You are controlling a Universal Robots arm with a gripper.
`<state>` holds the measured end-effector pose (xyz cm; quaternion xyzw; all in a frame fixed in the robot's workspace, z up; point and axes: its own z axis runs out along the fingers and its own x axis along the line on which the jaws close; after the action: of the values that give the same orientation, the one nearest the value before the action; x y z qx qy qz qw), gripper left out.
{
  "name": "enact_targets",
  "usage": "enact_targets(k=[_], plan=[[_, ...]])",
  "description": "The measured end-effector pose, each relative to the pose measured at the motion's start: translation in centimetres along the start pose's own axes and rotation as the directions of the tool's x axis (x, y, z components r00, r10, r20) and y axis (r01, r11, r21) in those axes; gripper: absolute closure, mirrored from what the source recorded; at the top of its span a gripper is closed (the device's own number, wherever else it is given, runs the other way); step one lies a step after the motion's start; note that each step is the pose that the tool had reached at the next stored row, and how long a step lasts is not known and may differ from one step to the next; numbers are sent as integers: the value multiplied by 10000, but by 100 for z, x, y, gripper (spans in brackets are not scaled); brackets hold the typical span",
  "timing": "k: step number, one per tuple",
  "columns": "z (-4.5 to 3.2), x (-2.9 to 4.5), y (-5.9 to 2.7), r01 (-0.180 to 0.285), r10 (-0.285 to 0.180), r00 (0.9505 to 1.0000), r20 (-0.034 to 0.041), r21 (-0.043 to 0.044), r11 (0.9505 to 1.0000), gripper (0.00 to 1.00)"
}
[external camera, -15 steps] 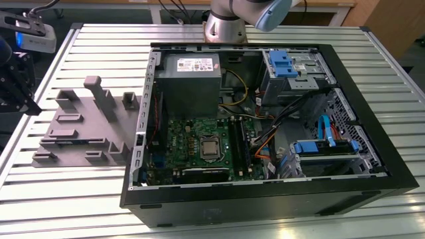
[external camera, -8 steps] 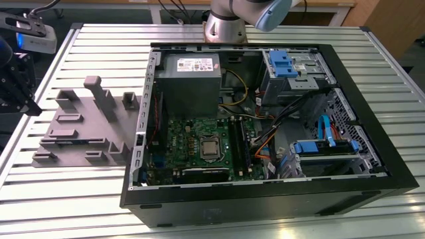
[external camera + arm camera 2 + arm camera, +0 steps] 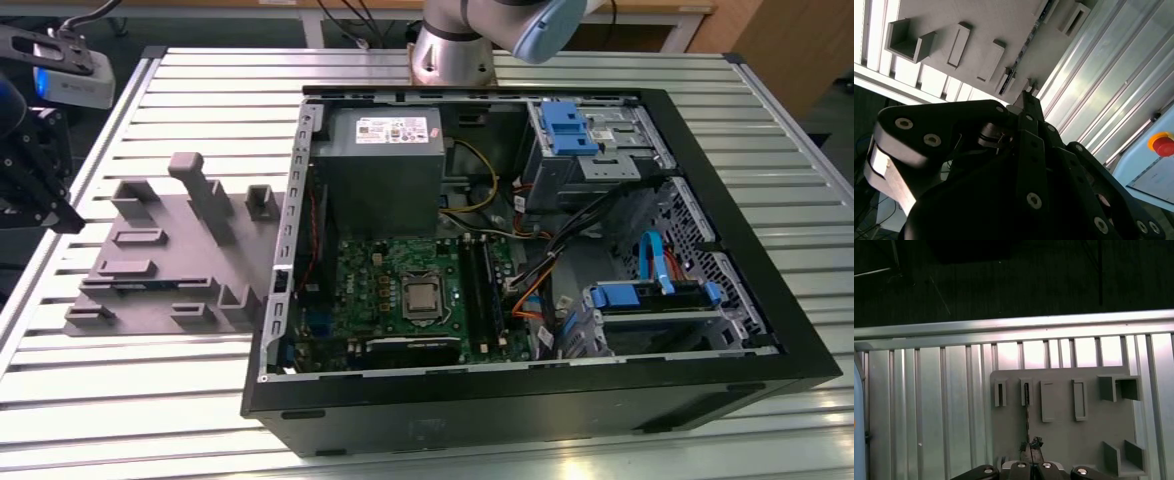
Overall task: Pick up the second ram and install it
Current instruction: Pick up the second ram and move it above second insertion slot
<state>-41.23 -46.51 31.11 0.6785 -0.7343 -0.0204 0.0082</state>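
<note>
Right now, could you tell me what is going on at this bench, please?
The robot arm's gripper hangs over the grey fixture tray, lined up with the second ram, a thin stick seen edge-on that looks seated in the tray's slots. Whether it is gripped yet I cannot tell. The open computer case sits beside the tray on the slatted table.

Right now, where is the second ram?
In both wrist views the second ram stands on edge on the grey fixture tray, running from a slotted holder toward the pincer.
</note>
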Motion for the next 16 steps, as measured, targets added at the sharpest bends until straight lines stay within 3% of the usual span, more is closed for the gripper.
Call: enact_targets(k=[4,8,16], plan=[[15,1,-1,7,-7,10000,2,3,10000,89],[67,2,-16,21,-21,10000,-1,1,10000,70],[206,1,-55,19,-19,10000,0,4,10000,70]])
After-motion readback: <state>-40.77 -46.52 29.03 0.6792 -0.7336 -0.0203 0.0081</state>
